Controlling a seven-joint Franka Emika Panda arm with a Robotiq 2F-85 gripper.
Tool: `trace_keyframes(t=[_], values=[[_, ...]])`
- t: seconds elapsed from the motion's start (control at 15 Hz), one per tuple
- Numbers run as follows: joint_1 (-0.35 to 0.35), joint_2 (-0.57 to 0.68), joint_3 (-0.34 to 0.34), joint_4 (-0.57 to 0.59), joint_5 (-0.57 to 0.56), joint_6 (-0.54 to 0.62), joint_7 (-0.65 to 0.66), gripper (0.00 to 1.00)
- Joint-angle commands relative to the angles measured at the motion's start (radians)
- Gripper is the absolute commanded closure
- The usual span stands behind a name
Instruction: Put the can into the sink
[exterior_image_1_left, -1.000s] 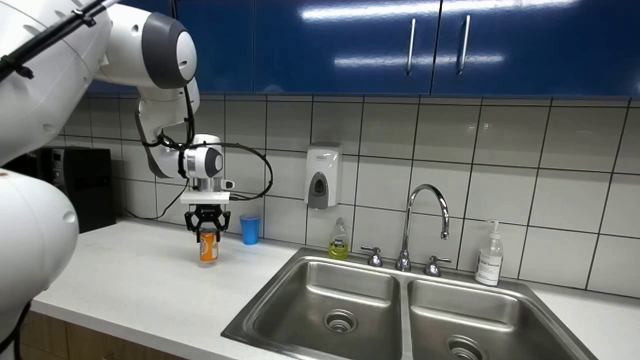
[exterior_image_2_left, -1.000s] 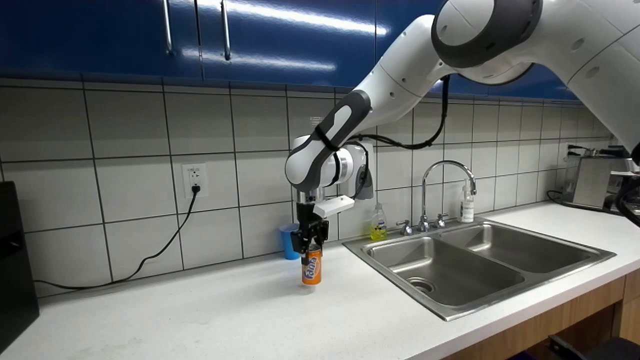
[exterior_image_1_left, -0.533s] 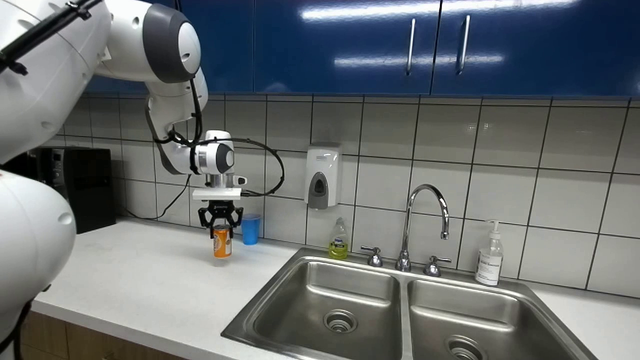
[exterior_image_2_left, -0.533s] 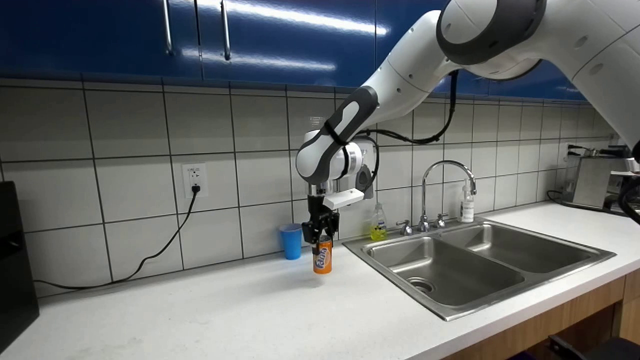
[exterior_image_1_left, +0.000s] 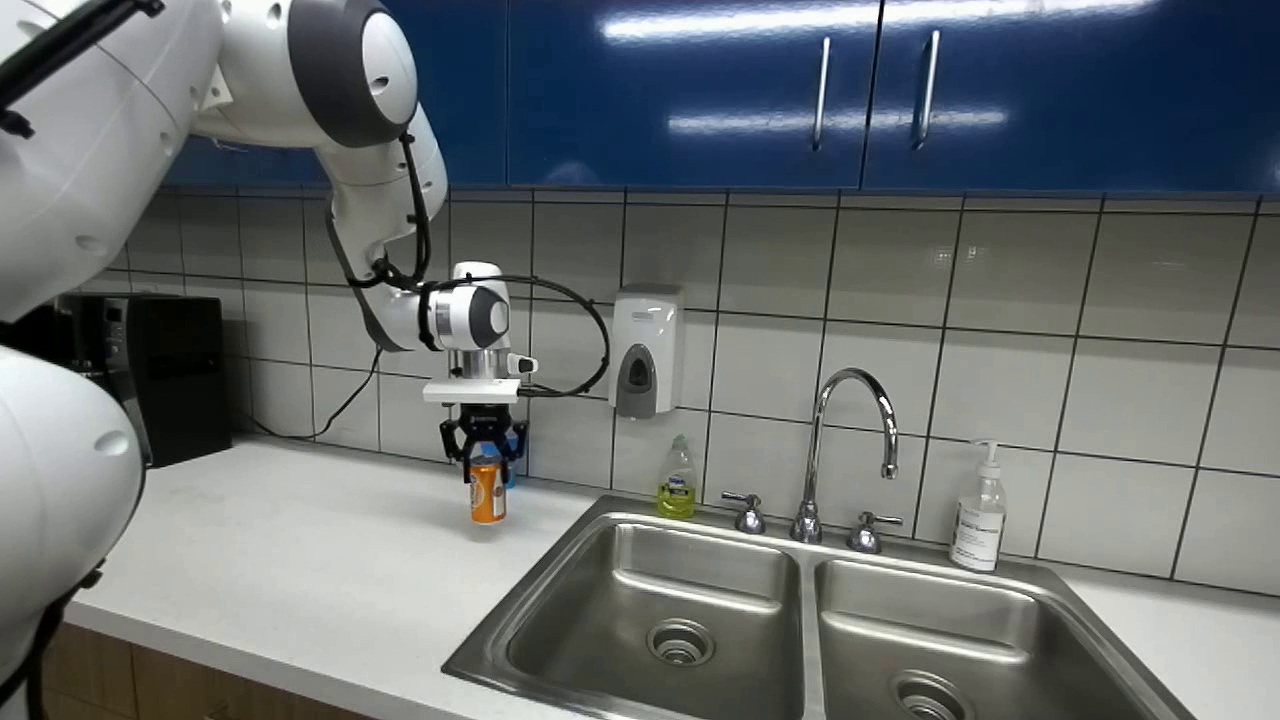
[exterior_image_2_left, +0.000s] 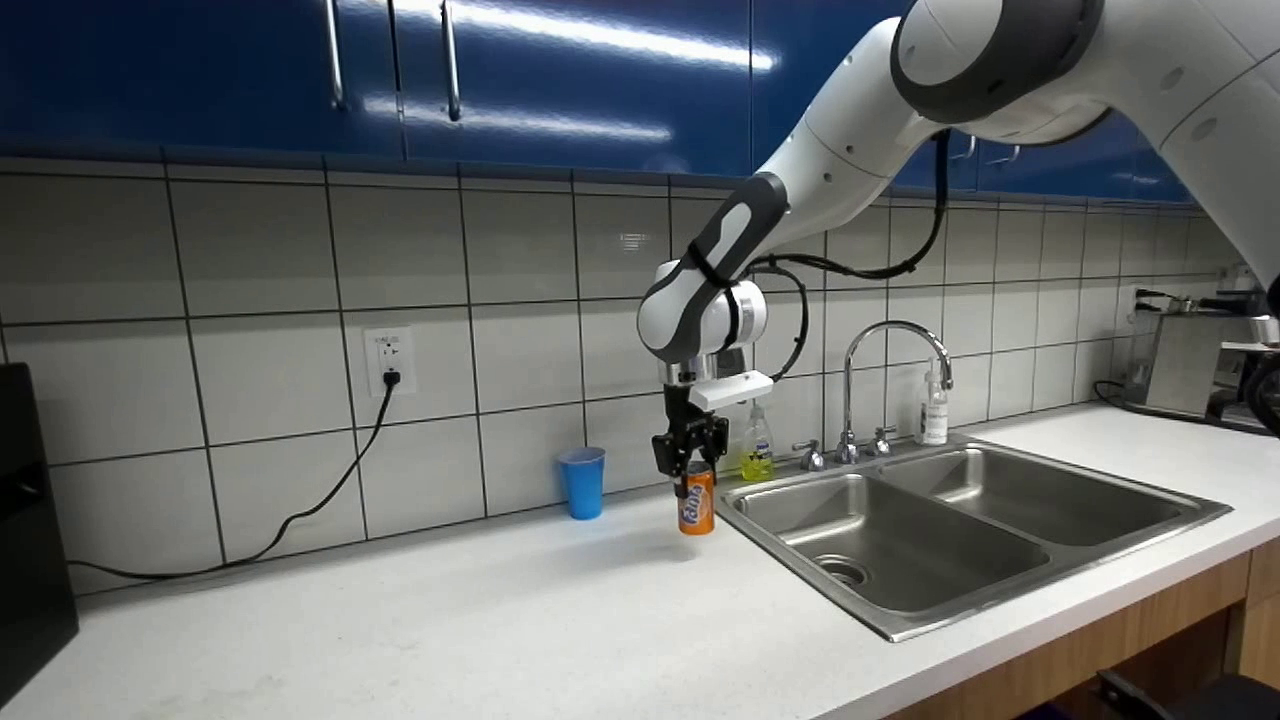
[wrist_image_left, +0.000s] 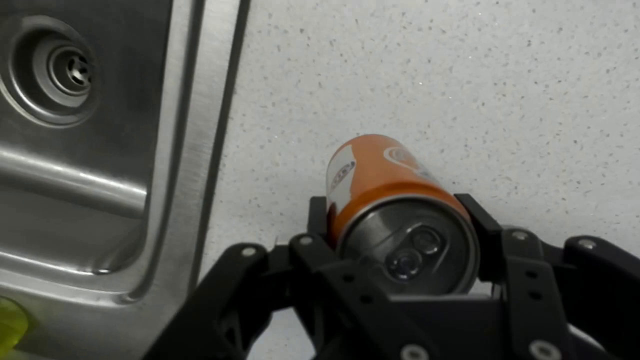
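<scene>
The orange can (exterior_image_1_left: 487, 498) with a pale metal top is held upright, a little above the white counter, in both exterior views (exterior_image_2_left: 697, 508). My gripper (exterior_image_1_left: 487, 472) is shut on the upper part of the can, with one finger on each side. In the wrist view the can (wrist_image_left: 380, 172) sits between the fingertips (wrist_image_left: 397, 216), its lid partly covered by the gripper. The double-basin steel sink (exterior_image_1_left: 808, 625) lies beside the can, with its rim (exterior_image_2_left: 800, 590) close by. Its edge and a drain show at the left of the wrist view (wrist_image_left: 195, 130).
A blue cup (exterior_image_2_left: 582, 485) stands by the wall behind the can, mostly hidden by the gripper in an exterior view (exterior_image_1_left: 512, 472). A dish soap bottle (exterior_image_1_left: 677, 482), a chrome faucet (exterior_image_1_left: 815, 450) and a sanitizer bottle (exterior_image_1_left: 980, 520) stand along the sink's back edge.
My gripper has carried the can along the counter toward the sink, past the front of the blue cup. The can stays held and just above the counter.
</scene>
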Motion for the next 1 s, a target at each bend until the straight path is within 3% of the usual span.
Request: trace_keyframes(t=[0.0,0.93], values=[[-0.032,-0.074,-0.014,-0.085,0.01,-0.005,0.043,0.62],[-0.153,-0.178,-0.099,-0.276,0.043,0.019,0.083,0.62]])
